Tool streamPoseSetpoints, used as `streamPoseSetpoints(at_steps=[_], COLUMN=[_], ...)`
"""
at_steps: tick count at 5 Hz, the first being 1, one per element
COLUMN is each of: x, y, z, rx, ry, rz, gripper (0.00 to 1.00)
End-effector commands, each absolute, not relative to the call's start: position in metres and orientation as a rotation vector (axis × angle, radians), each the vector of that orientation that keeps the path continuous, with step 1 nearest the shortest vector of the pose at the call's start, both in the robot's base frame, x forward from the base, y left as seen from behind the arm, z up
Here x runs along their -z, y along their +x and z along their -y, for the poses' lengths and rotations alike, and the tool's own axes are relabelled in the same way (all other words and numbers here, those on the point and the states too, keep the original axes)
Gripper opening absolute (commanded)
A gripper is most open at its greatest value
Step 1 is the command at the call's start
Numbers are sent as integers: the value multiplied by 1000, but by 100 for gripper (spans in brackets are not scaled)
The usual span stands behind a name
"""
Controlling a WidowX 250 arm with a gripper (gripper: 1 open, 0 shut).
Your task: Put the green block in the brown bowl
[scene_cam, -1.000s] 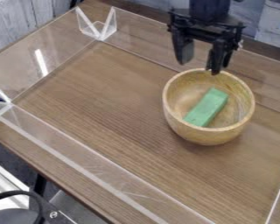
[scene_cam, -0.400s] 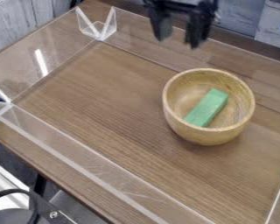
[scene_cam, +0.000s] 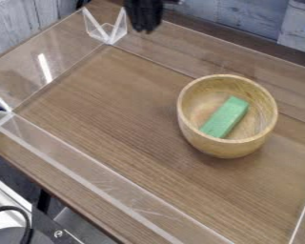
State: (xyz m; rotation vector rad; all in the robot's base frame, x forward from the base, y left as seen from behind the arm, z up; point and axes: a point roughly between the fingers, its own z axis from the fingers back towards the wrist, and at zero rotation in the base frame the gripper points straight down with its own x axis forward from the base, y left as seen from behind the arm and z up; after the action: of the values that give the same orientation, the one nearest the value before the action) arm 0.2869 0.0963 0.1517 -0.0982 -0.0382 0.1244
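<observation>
inside, green block [scene_cam: 225, 118] lies in brown bowl [scene_cam: 228, 117].

Light-brown wooden bowl [scene_cam: 228, 116] with visible grain and a smooth, slightly satin finish, matte solid green block [scene_cam: 225, 117] that looks like plastic or painted wood, dark wood-grain table [scene_cam: 117, 124] with low sheen, clear glossy acrylic walls [scene_cam: 41, 67], black matte gripper [scene_cam: 144, 15]
</observation>
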Motion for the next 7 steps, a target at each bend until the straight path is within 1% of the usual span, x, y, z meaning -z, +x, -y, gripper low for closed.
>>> streamPoseSetpoints(at_steps=[1,2,3,4,5,7], x=[-157,-149,-144,-137,-130,-133], y=[292,293,302,293,284,305], z=[-58,-12,35,-13,-49,25], rx=[-27,56,144,46,-28,132], ry=[-96,-109,-119,-108,-97,-119], rz=[58,36,27,30,28,44], gripper=[0,0,0,0,0,0])
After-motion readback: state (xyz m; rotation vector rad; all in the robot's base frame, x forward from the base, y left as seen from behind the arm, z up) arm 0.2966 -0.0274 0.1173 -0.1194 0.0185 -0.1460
